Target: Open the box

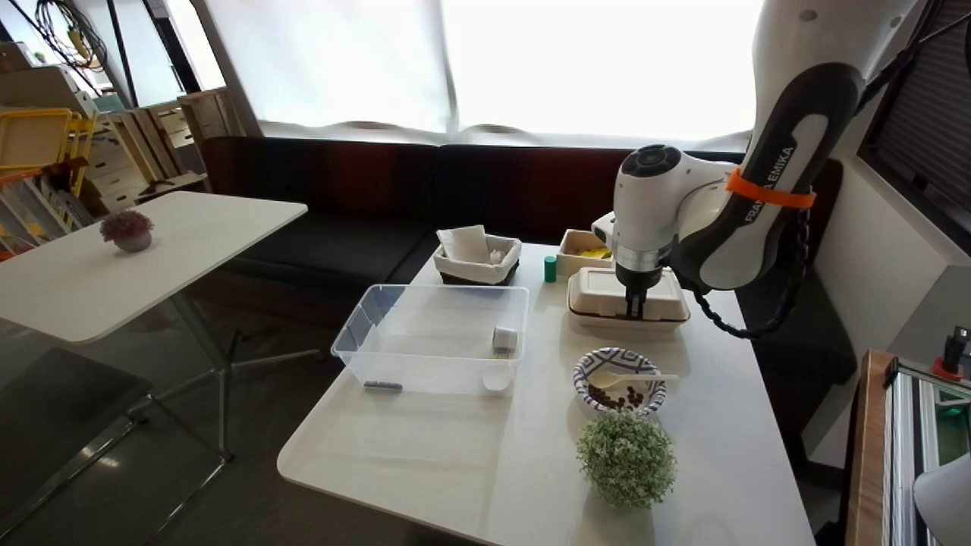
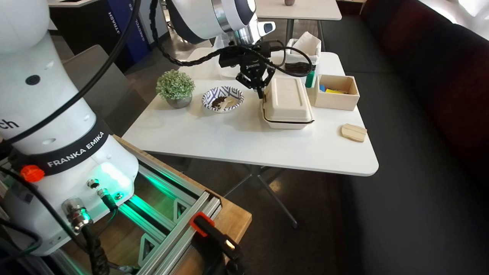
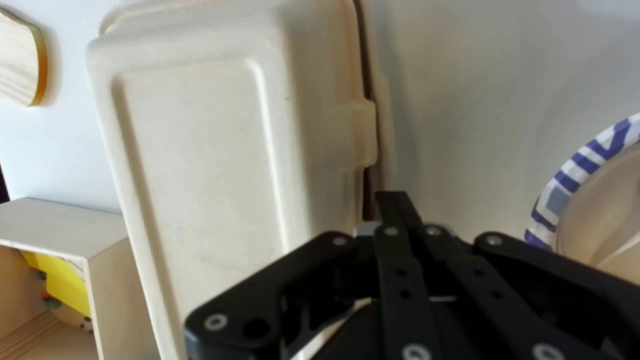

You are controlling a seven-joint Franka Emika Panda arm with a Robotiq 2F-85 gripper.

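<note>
On the white table (image 2: 214, 133), btwn patterned bowl (image 2: 225, 91) and wooden bin (image 2: 336, 102): cream-white box (image 2: 288, 100), w/ lid (image 3: 200, 150) down over the base and a dark seam (image 3: 368, 192) along the bowl-side edge; not yet opened. Handling, by look only: prob. light, moulded fibre or sim., stiffish over the panelled top, w/ some give at the thin rim. Matte, so prob. not v. slippery in a grip, yet apt to skid or tip on the smooth table if pushed sideways. Not brittle-looking, but liable to dent, crease or tear at the edge under too hard a pinch or pry. Best taken at the front tab (image 3: 365, 132), approx. midway along the bowl-side edge: get under the lid's edge, lift, then swing over toward the bin side (prob. hinge side, not visible). Avoid pinching lid and base tog.; would only raise the whole box. In an exterior view: arm (image 1: 705, 205), reaching down from above, w/ wrist bent and gripper (image 3: 395, 197) pointing approx. straight down at that same edge. In wrist view: fingertips (image 3: 385, 210) at the seam, just beside the tab; touching or barely apart, not clear from these angles. With jaws pressed tight tog., no gap, nothing seen btwn; hence no hold on the lid, more a blunt wedge, prob. for prying. Next, as judged: push up gently under the lid's edge, w/ little sideways load on the box
</note>
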